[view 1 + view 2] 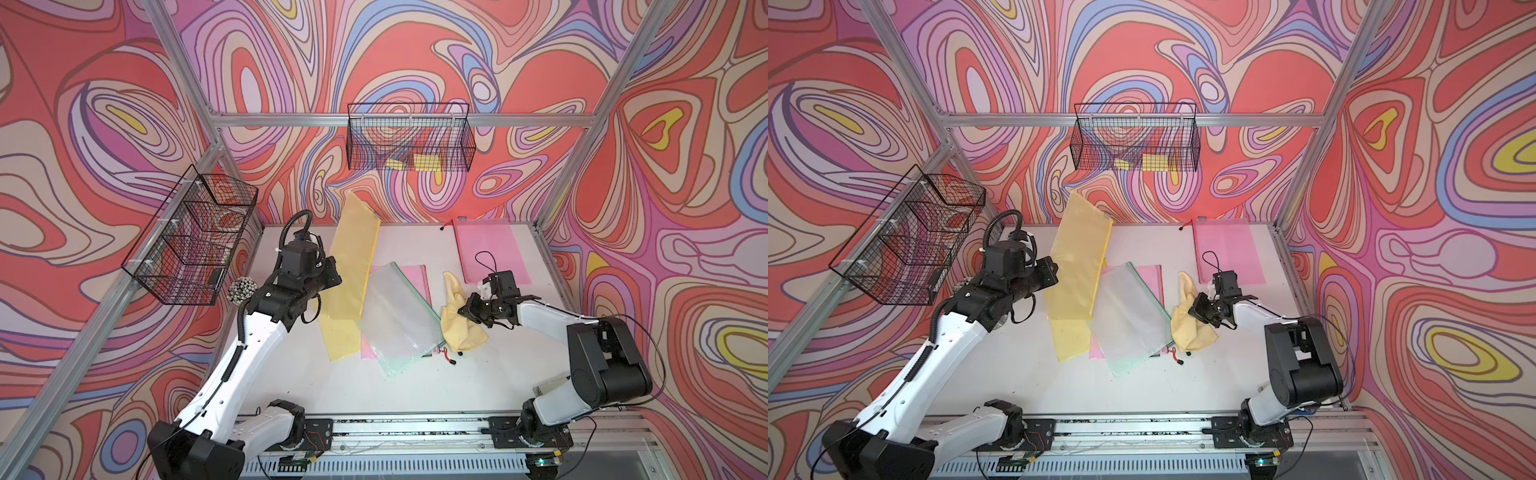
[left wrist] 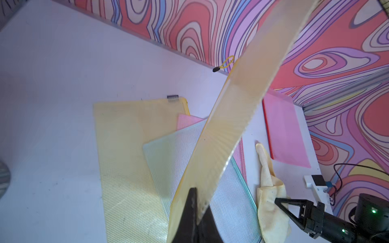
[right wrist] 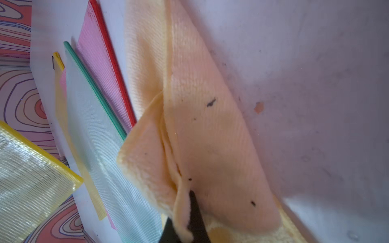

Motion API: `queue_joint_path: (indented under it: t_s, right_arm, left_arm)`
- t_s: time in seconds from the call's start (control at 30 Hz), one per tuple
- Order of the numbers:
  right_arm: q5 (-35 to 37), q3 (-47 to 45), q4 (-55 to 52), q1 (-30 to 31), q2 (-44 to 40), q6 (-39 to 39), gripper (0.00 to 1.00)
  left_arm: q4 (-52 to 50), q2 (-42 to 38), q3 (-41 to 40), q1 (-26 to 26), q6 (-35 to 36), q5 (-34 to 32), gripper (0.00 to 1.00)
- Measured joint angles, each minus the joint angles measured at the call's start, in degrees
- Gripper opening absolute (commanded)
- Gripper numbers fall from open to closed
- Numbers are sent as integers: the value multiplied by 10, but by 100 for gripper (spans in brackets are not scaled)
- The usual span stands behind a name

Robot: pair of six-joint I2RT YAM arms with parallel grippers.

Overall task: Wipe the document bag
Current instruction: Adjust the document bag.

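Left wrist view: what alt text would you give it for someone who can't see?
The left gripper pinches a yellow bag, lifted slantwise across the picture. On the white table below lie a second yellow bag, a clear bag and two pink bags; the right gripper holds a yellow cloth nearby.

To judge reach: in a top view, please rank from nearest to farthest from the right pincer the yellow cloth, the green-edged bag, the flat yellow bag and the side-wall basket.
1. yellow cloth: pinched in the right pincer.
2. green-edged bag: right beside the cloth, mid-scene.
3. flat yellow bag: farther across, partly beneath that bag.
4. side-wall basket: hung high on the opposite side.
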Motion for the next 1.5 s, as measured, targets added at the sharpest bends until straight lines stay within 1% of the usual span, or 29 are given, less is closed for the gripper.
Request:
queue_joint_path:
  t_s: [0.13, 0.23, 0.37, 0.53, 0.7, 0.93, 1.1, 1.2, 1.3, 1.5]
  right_arm:
    - [-12, -3, 12, 0, 0, 4, 0]
    - [-21, -3, 18, 0, 0, 5, 0]
    - [-24, -3, 17, 0, 0, 4, 0]
    - [-27, -3, 13, 0, -1, 1, 0]
    - [-27, -3, 9, 0, -19, 0, 0]
    - [-27, -7, 5, 0, -38, 0, 0]
    - [-26, -9, -4, 0, -42, 0, 0]
    - [-24, -9, -13, 0, -55, 0, 0]
    - [-17, -9, -22, 0, -75, -2, 0]
    - [-5, -12, -43, 0, -107, -7, 0]
  left_arm:
    - [-31, 12, 18, 0, 25, 2, 0]
    - [-58, 44, 28, 0, 39, 5, 0]
    - [-109, 87, 75, 0, 61, -2, 0]
    - [-147, 90, 125, 0, 86, -17, 0]
    - [-199, 99, 162, 0, 108, -47, 0]
    - [-273, 113, 185, 0, 134, -82, 0]
    - [-302, 161, 202, -3, 144, -73, 0]
    - [-297, 206, 205, -25, 144, -64, 0]
    - [-292, 255, 227, -72, 141, -49, 0]
    - [-265, 370, 326, -172, 135, -14, 0]
